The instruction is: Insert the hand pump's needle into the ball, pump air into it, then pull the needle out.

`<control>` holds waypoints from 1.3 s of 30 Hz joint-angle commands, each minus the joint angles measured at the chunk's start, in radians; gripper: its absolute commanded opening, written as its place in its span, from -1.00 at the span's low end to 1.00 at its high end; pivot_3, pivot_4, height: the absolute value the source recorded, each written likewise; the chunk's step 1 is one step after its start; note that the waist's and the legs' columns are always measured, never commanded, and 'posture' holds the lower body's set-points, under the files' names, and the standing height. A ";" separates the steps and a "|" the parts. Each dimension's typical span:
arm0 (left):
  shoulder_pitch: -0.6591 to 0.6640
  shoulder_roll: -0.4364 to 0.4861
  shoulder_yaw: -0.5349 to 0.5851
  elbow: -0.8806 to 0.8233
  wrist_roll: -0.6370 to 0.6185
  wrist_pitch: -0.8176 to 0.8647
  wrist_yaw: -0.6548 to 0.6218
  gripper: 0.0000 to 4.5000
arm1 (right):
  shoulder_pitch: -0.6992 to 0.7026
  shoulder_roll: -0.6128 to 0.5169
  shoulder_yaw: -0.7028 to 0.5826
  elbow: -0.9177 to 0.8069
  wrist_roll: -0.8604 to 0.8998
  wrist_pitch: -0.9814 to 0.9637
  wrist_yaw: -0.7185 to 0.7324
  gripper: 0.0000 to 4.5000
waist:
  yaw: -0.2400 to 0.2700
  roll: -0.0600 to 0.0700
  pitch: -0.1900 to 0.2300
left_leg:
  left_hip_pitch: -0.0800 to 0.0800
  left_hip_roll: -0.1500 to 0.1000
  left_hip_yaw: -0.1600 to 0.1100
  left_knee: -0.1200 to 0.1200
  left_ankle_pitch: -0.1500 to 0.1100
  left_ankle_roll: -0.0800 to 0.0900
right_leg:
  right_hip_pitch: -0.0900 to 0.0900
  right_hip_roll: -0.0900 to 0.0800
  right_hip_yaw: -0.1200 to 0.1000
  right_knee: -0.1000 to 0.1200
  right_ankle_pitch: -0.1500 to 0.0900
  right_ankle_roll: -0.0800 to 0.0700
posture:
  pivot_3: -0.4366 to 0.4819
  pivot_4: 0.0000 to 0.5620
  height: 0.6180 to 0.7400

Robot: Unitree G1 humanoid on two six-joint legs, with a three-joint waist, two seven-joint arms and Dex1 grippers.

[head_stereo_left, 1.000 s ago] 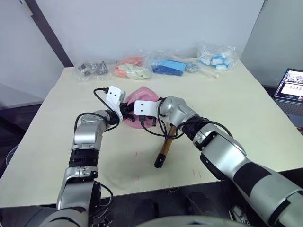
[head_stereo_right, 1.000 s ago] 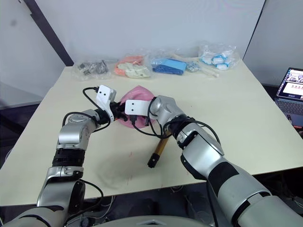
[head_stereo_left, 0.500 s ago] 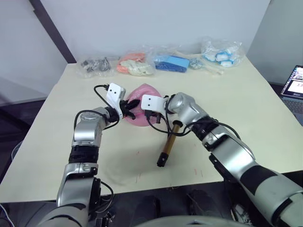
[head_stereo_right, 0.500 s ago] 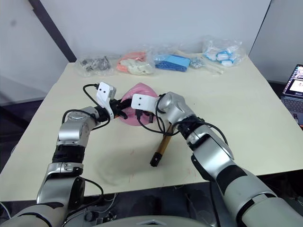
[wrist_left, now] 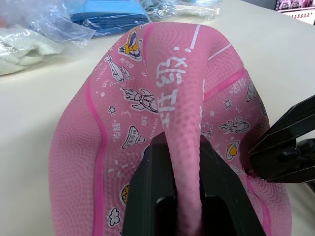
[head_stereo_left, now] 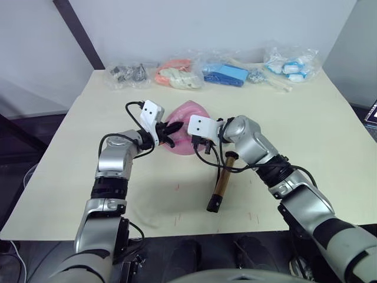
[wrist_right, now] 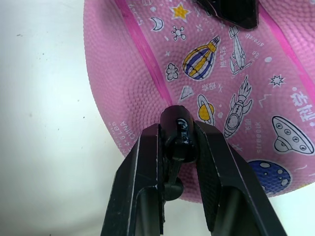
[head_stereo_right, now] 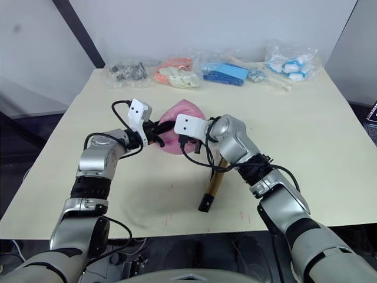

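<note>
Pink, saggy rubber ball (wrist_left: pixel 187 123) buckling softly, left gripper (wrist_left: pixel 184 206) pinching its ridge, right gripper (wrist_right: pixel 179 147) clamping the hand pump (head_stereo_left: pixel 221 183) needle fitting (wrist_right: pixel 178 135) against it.

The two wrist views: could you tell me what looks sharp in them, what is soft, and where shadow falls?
Left wrist view: the ball prints read crisply, the plastic bags behind are soft, and the left gripper fingers are dark. Right wrist view: the ball's texture and prints are sharp, the right gripper holds the black needle fitting, and a faint shadow edges the ball on the table.
</note>
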State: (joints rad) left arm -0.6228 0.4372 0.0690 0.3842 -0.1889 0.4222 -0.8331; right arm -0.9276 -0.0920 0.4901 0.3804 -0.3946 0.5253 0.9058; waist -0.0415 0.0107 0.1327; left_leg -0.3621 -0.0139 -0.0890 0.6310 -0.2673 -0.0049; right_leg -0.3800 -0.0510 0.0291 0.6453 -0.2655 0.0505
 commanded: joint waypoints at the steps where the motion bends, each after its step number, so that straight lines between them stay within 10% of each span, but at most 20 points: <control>1: 0.048 -0.012 -0.067 0.099 0.037 0.031 0.002 -1.00 | 0.007 0.011 0.007 -0.002 0.034 -0.001 0.005 -0.17 | 0.000 0.000 0.002 | 0.000 0.000 -0.001 0.000 0.000 0.000 | 0.000 0.000 -0.001 0.000 0.000 0.000 | -0.05 -0.47 0.97; 4: 0.046 -0.010 -0.066 0.103 0.037 0.029 0.004 -1.00 | 0.011 -0.007 0.004 -0.030 0.045 -0.001 0.010 0.39 | 0.001 0.000 0.003 | -0.001 -0.001 -0.003 0.000 0.000 0.000 | 0.000 0.000 -0.002 0.000 0.000 0.000 | -0.05 -0.47 0.97; 36: 0.018 -0.006 -0.068 0.132 0.034 0.016 -0.003 -1.00 | 0.666 -0.243 -0.595 -0.782 0.640 -0.081 -0.113 0.39 | 0.020 -0.003 0.016 | -0.006 -0.002 -0.009 0.001 0.002 -0.001 | 0.002 -0.002 -0.010 -0.003 -0.003 0.005 | -0.05 -0.47 0.97; 39: 0.014 -0.003 -0.068 0.136 0.032 0.013 -0.007 -1.00 | 0.768 -0.278 -0.645 -0.811 0.707 -0.122 -0.075 0.94 | 0.023 -0.003 0.017 | -0.006 -0.002 -0.008 0.001 0.002 -0.001 | 0.002 -0.002 -0.009 -0.003 -0.003 0.005 | -0.05 -0.47 0.97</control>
State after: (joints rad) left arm -0.6639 0.4332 0.0482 0.4233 -0.1926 0.3987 -0.8461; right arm -0.1848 -0.3545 -0.1095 -0.3749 0.2552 0.4495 0.8083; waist -0.0188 0.0072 0.1501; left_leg -0.3675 -0.0154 -0.0974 0.6316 -0.2658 -0.0064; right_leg -0.3779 -0.0528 0.0201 0.6426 -0.2685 0.0556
